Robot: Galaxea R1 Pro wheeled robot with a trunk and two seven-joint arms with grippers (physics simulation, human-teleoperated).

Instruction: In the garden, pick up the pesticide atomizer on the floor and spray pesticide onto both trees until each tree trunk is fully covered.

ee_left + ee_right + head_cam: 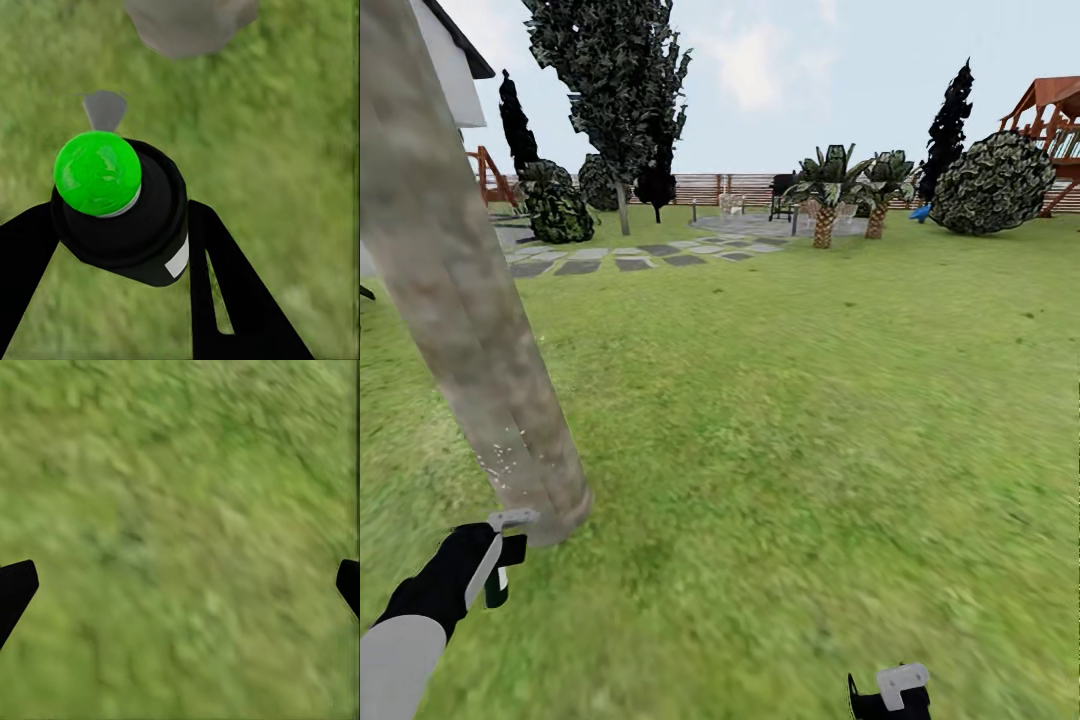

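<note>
A thick, mottled beige-grey tree trunk point(455, 300) leans across the left of the head view, with white pesticide speckles point(500, 465) low on its bark. My left gripper point(500, 560) is beside the trunk's base, shut on the pesticide atomizer point(497, 588). In the left wrist view the atomizer point(142, 240) is a black bottle with a glossy green top and a small white label. It is held between both fingers, with the trunk base point(187, 26) ahead. A second tree point(622, 205) stands far back. My right gripper point(890, 695) hangs open over grass, and its fingertips point(15, 589) are wide apart.
Green lawn point(810, 420) spreads ahead and to the right. Grey stepping stones point(630, 258) lie in the distance, near a paved patch with palms point(825, 200) and a grill point(783, 190). A large shrub point(992, 185), a slatted fence point(730, 185) and a white house point(455, 70) border the garden.
</note>
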